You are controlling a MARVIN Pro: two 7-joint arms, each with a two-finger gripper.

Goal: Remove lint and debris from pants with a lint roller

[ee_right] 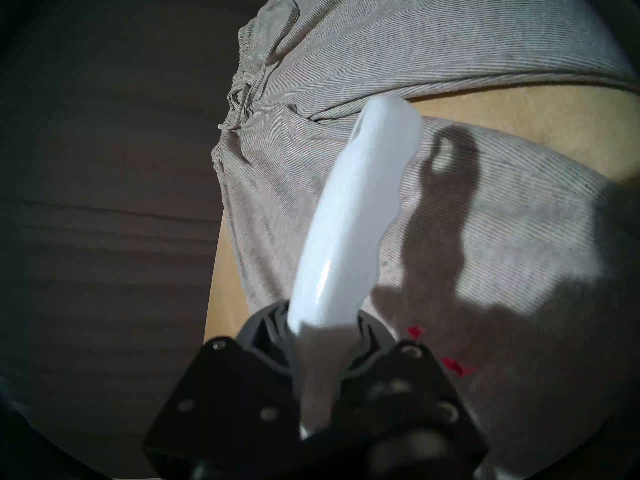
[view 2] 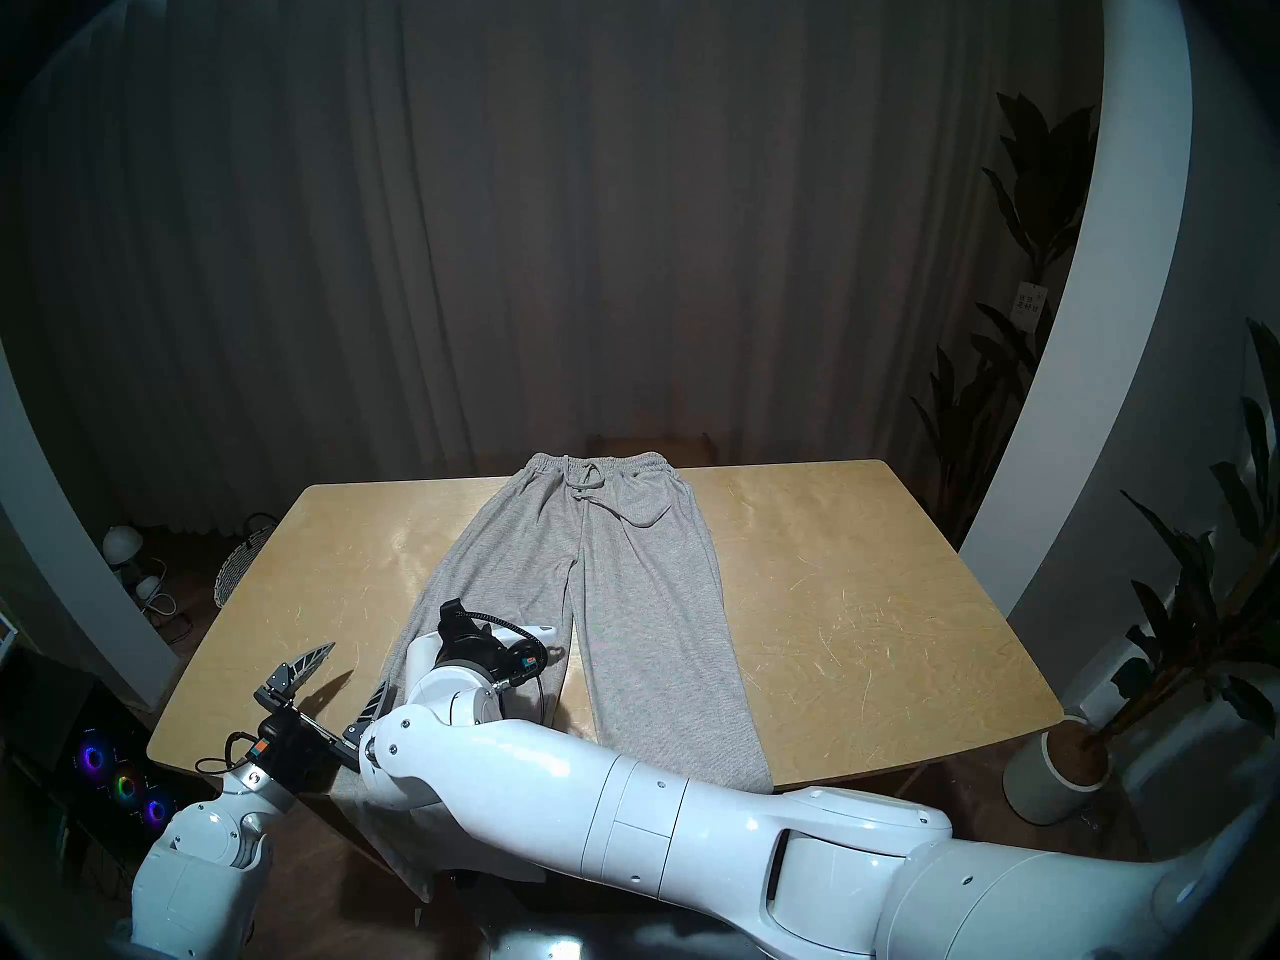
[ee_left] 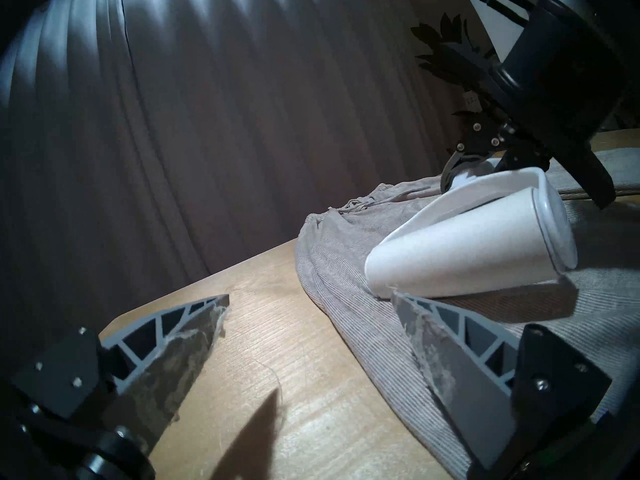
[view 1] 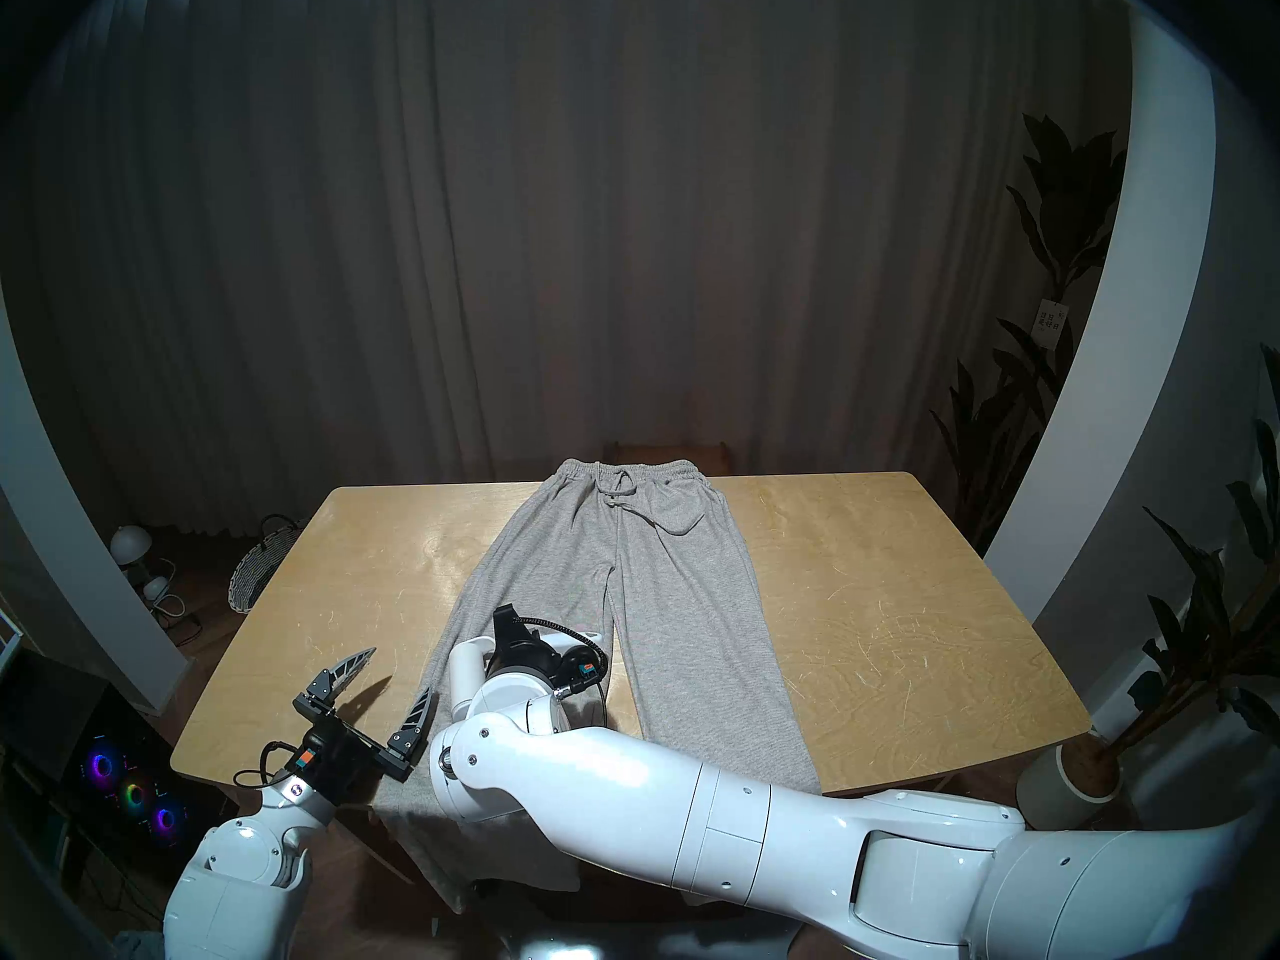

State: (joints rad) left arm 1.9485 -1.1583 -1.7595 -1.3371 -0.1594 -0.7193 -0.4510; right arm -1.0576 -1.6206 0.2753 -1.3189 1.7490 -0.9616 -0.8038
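Observation:
Light grey pants (view 1: 665, 591) (view 2: 623, 577) lie flat along the wooden table (view 1: 866, 591), waistband at the far edge. My right gripper (ee_right: 322, 320) (ee_left: 460, 164) is shut on the white lint roller (ee_left: 467, 254) by its handle (ee_right: 349, 209) (view 1: 571, 636). The roller's cylinder lies low on the pants' left leg; I cannot tell if it touches. Tiny red flecks of lint and debris (ee_right: 457, 365) sit on the fabric beside the right gripper. My left gripper (view 1: 403, 671) (view 2: 358, 666) (ee_left: 310, 295) hangs open and empty at that leg's outer edge, just short of the cylinder.
The trouser cuffs hang over the table's near edge. On the floor at left stand a woven basket (view 1: 256, 571), a small lamp (view 1: 131, 543) and a computer with glowing fans (view 1: 131, 792). A potted plant (view 1: 1070, 778) stands at the right. Curtains hang behind.

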